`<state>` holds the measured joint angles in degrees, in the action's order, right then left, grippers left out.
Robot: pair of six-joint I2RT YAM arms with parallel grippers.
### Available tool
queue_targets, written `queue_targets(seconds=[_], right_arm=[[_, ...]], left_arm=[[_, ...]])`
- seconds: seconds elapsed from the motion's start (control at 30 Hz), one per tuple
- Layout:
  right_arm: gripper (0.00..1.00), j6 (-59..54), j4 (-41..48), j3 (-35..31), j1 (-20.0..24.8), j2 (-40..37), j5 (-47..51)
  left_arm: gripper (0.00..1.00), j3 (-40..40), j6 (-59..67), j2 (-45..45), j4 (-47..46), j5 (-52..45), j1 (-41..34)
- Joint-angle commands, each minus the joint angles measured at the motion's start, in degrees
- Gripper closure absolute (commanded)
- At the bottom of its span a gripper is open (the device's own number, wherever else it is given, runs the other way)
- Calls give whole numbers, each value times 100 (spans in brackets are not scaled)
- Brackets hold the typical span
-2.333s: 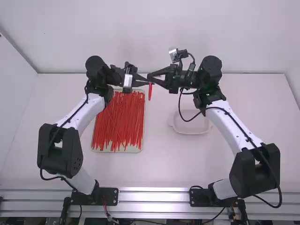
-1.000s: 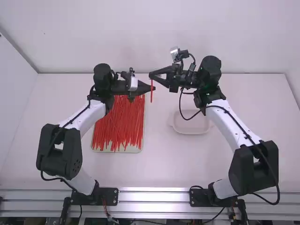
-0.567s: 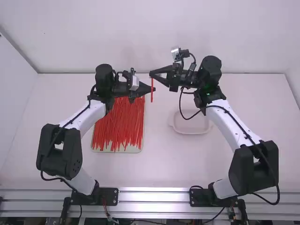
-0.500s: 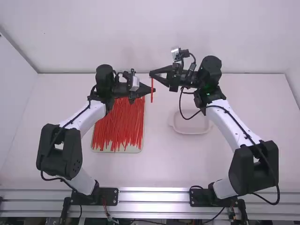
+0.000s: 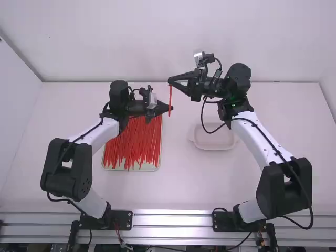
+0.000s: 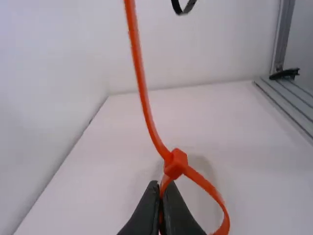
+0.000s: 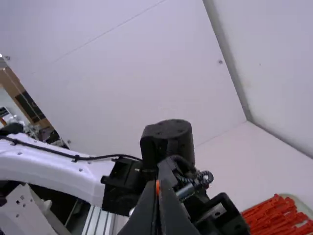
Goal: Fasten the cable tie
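Nearly cinched: one tie stretched between two closed grippers

The left gripper (image 6: 159, 196) has its fingers pressed together on the red cable tie (image 6: 146, 117), pinching the strap right beside the square head (image 6: 175, 163). Just past the fingertips a small loop (image 6: 217, 208) curls round to one side and back into the head, so the tail looks to be threaded through. That grip makes sense for pulling: move the head down and the strap can be drawn through it.

From the head the tail (image 6: 131, 29) runs straight up and away from the left gripper to the right gripper (image 5: 171, 82), which sits just above and is clamped shut on the far end; a sliver of orange shows between its fingers in the right wrist view. My reading is that the left gripper is the puller, placed in line with the strap so the loop shrinks evenly. How much slack is left in the loop is hard to judge.

Below the left gripper lies a flat tray (image 5: 157, 167) carrying a dense heap of spare ties (image 5: 134, 139), all red, lying roughly lengthwise. Below and to the outer side of the right gripper, on the white table (image 5: 184, 178), sits a shallow white dish (image 5: 212, 146), probably meant for finished ties.
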<state>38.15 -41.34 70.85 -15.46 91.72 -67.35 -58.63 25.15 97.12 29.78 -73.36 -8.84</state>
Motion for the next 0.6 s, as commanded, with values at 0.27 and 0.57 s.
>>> queue_targets(seconds=[0.27,0.57], right_arm=[[100,109,-240,144,11,-140,142],[100,107,-214,144,11,-140,138]], left_arm=[[98,719,4,72,50,516,-17],[98,809,-2,72,48,509,-15]])
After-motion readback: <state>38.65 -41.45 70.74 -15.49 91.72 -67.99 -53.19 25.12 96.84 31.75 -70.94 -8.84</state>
